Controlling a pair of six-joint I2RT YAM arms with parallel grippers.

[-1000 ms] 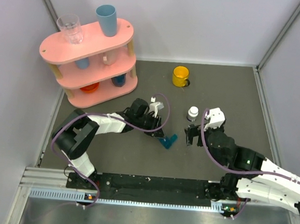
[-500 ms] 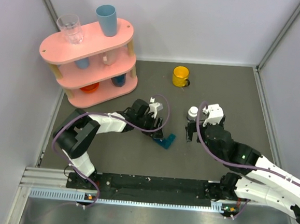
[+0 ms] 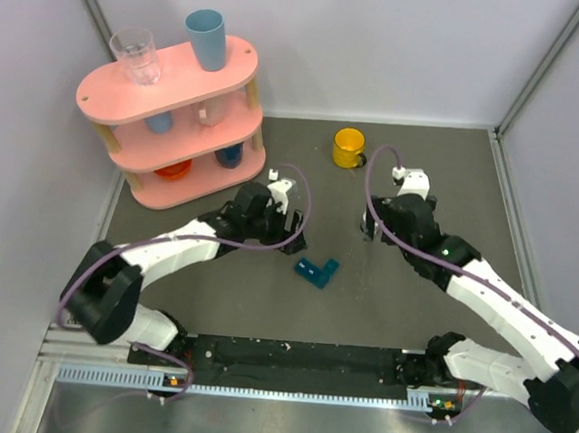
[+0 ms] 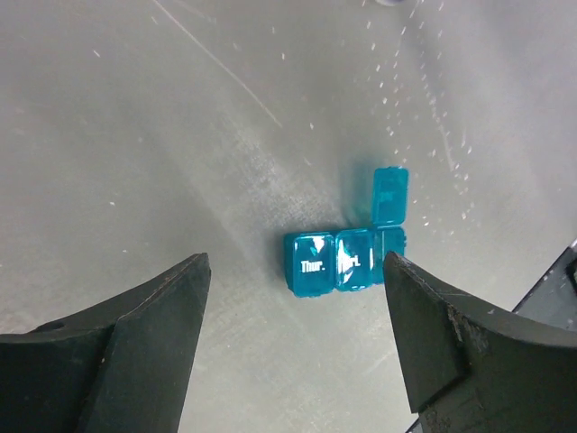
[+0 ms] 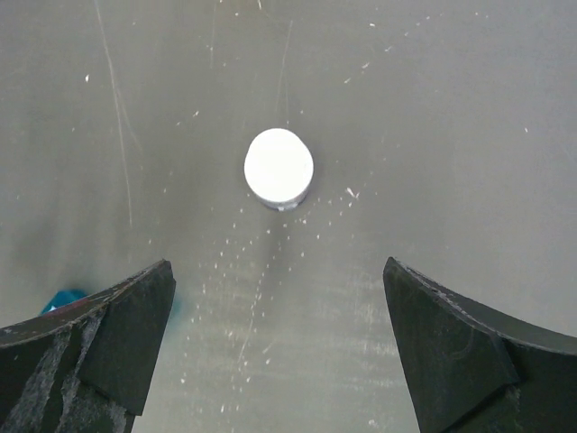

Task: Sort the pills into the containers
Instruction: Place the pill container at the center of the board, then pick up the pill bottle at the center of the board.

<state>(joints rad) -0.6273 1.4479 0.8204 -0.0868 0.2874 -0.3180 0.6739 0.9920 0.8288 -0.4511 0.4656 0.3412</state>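
The right gripper [image 5: 277, 263] hangs above the white bottle [image 5: 279, 167] with its jaws wide apart and nothing in them. The bottle's cap shows centred across the gap but a little ahead of the fingertips. The step in hand looks like taking that bottle, so the gripper should ease forward until the cap sits squarely between the jaws. It should then come straight down and close on the body below the cap, not on the cap's edge, as a small upright bottle may tip if one finger touches first. The left gripper [image 3: 290, 239] also has its jaws apart and holds nothing. The pill box [image 4: 347, 257] lies on the table below and between them, touching neither, with the lid at its far end flipped open. That arm had best stay clear of the box so it keeps its place. No pills can be seen.
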